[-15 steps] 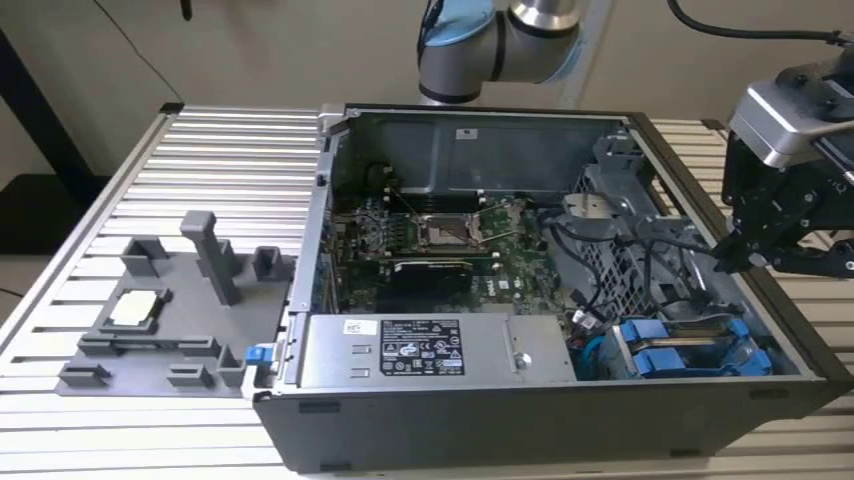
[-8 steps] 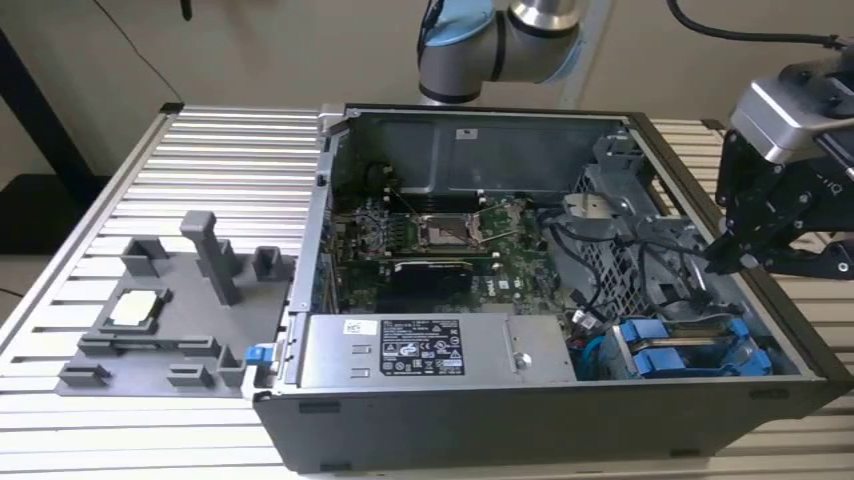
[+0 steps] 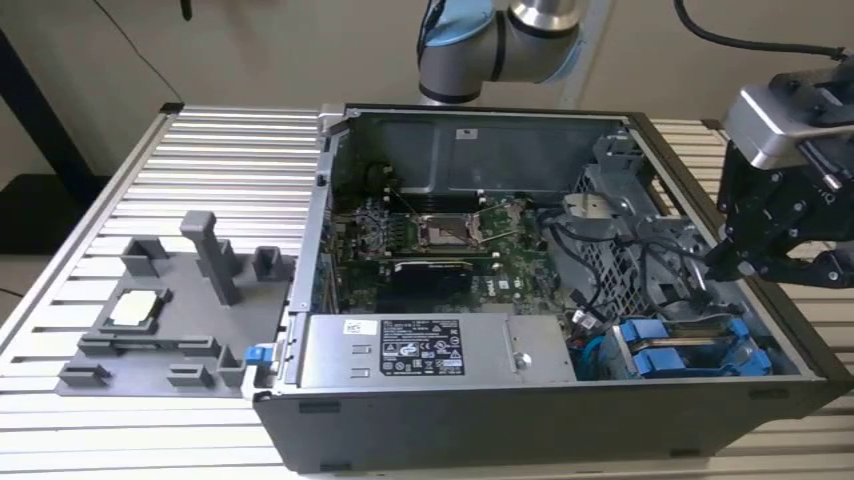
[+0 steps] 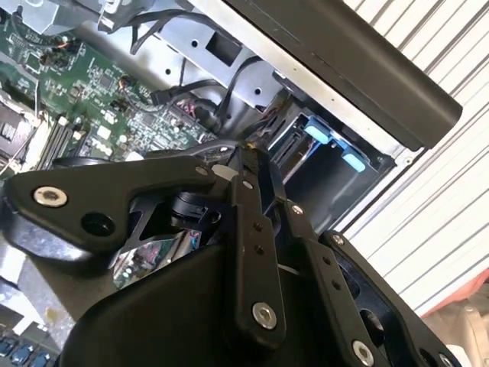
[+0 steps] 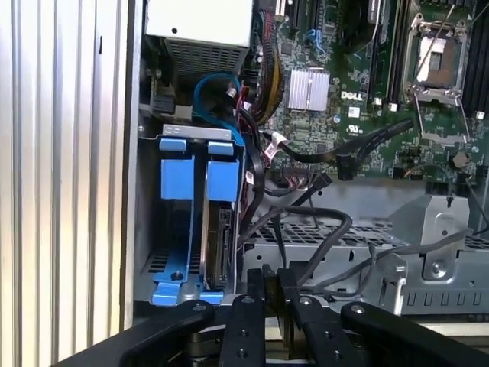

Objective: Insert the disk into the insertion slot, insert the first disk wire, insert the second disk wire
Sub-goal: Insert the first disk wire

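The disk stands on edge in its blue carrier inside the insertion slot at the corner of the open computer case. A second blue carrier sits beside it. My gripper hangs over the case wall next to that bay, fingers nearly together. A thin black disk wire runs straight into the gap between them. In the exterior view the gripper is above the case's right wall, with the blue carriers below it. The second wrist view shows the gripper closed over the bay.
Loose black cables loop across the metal cage beside the bay. The green motherboard fills the case floor and the grey power-supply box lies along the near wall. A grey fixture stands on the slatted table at the exterior view's left.
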